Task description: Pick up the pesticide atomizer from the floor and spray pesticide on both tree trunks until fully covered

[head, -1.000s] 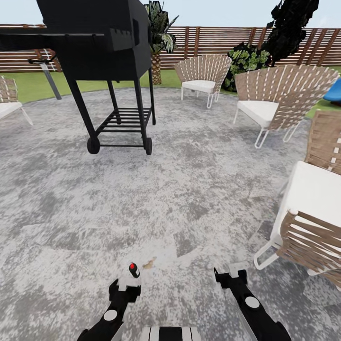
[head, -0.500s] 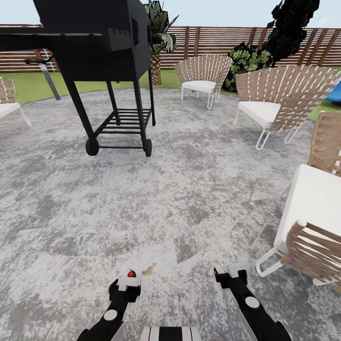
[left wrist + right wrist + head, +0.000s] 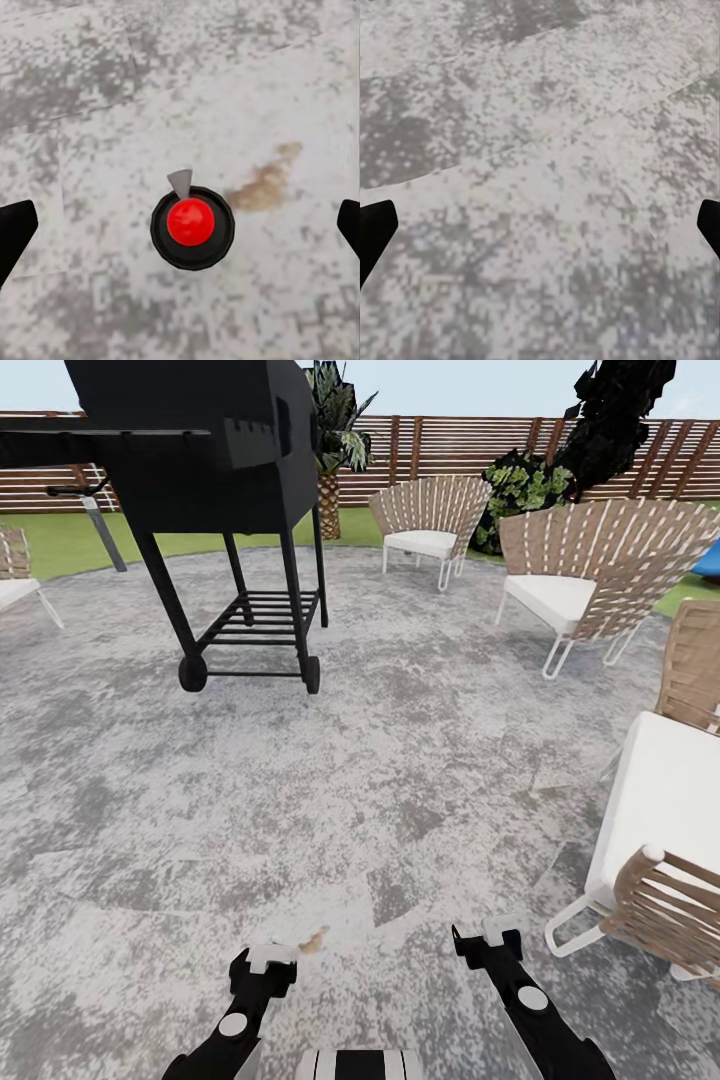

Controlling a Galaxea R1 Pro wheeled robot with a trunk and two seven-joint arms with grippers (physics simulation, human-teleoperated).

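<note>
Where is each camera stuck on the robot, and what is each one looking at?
Head view: sits on the head, looking forward and down over grey paving toward a black grill and chairs; both arms show, left gripper and right gripper.
Left wrist view: on the left arm, looking straight down at the pesticide atomizer, its red top between dark fingertips, beside a brown stain.
Right wrist view: on the right arm, looking down at bare paving between dark fingertips.
Shared: the head and left wrist views both show the stain.
</note>
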